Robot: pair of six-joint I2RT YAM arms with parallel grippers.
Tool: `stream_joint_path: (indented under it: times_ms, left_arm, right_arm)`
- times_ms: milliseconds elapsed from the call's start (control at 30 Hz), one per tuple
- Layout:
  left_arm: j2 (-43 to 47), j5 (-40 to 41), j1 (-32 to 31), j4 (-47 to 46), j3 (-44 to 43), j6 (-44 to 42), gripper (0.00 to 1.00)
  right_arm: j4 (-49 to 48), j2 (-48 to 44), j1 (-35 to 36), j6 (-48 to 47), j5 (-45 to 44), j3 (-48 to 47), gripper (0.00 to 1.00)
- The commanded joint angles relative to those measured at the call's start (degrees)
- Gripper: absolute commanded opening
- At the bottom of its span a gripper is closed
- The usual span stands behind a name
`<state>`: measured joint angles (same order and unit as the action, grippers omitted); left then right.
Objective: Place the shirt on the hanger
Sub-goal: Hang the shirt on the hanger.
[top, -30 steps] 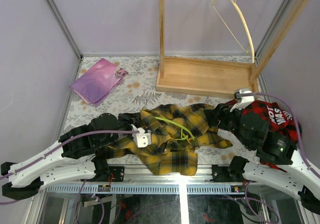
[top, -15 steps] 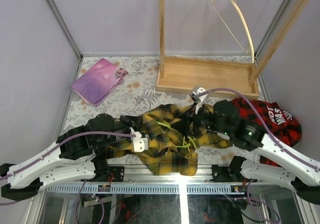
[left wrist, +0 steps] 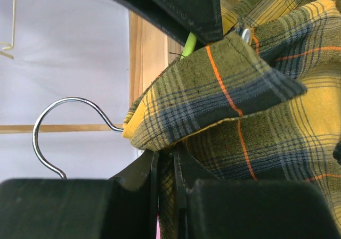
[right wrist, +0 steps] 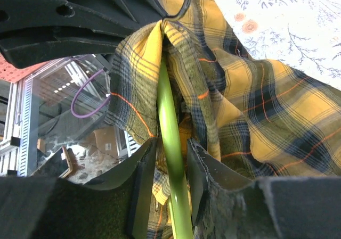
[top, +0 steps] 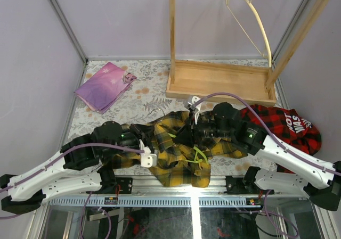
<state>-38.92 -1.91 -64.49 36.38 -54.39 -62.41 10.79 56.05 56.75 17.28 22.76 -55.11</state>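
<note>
The yellow-and-black plaid shirt (top: 176,156) lies crumpled at the near middle of the table. The pale green hanger (top: 199,155) is threaded through it, and its silver hook (left wrist: 53,138) sticks out past the collar. My left gripper (left wrist: 165,156) is shut on a fold of shirt fabric (left wrist: 240,90) just below the hook; in the top view the left gripper (top: 152,134) sits at the shirt's left side. My right gripper (right wrist: 171,143) straddles the green hanger bar (right wrist: 169,111), its jaws apart with small gaps either side. From above, the right gripper (top: 185,134) is over the shirt's middle.
A wooden rack (top: 218,82) stands at the back with a cream curved hanger (top: 256,15) hung from its top bar. A red-and-black plaid garment (top: 290,124) lies at the right. A purple cloth (top: 104,84) lies at the back left.
The right arm swung left from beside the red garment to the shirt's middle, and its jaws narrowed round the hanger bar. The left gripper kept its hold on the shirt.
</note>
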Motion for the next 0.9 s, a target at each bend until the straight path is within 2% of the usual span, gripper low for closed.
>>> stream_joint_path:
  times_ms: [0, 133, 233, 300, 367, 433, 500, 567, 800, 833, 867]
  left_arm:
    - [-0.8, -2.4, -0.1, -5.8, -1.8, -3.6, 0.00]
    - [-1.8, -5.0, 0.0, -5.1, -2.8, -5.4, 0.01]
    - [-2.4, -7.3, -0.1, -5.0, -3.1, -7.0, 0.03]
    - [-3.2, -8.5, 0.0, -4.8, -3.5, -7.6, 0.04]
    - [-3.9, -9.7, -0.1, -4.5, -4.2, -7.6, 0.04]
    - [-4.4, -11.0, -0.1, -4.3, -4.4, -7.6, 0.05]
    - [-4.9, -12.3, 0.0, -4.4, -4.6, -7.4, 0.06]
    - [-5.3, -12.4, -0.1, -4.9, -4.8, -6.9, 0.12]
    - [-4.6, -7.1, -0.1, -12.6, -3.3, -3.0, 0.39]
    - [-4.4, -6.5, -0.1, -13.6, -3.1, -2.5, 0.47]
    - [-4.1, -6.2, -0.1, -14.5, -3.0, -2.1, 0.50]
  right_arm:
    - [-3.8, 2.2, 0.3, -0.7, 4.5, -3.0, 0.35]
    - [-4.0, 4.1, 0.3, -1.1, 4.6, -3.6, 0.25]
    - [-4.1, 5.2, 0.3, -1.7, 4.5, -4.8, 0.25]
    - [-4.0, 5.9, 0.2, -2.0, 4.2, -5.6, 0.28]
    - [-4.5, 6.2, 0.3, -2.1, 3.8, -6.1, 0.27]
    - [-5.5, 6.4, 0.3, -1.9, 3.6, -5.9, 0.19]
    - [-6.8, 6.5, 0.3, -1.4, 3.5, -5.4, 0.05]
    - [-7.3, 6.5, 0.3, -1.2, 2.4, -5.0, 0.00]
    - [-11.5, 2.6, 0.2, 1.0, -4.3, 0.1, 0.00]
    - [-12.1, 1.8, 0.3, 1.2, -5.6, 0.9, 0.00]
    - [-12.8, 1.0, 0.3, 1.5, -6.8, 1.8, 0.00]
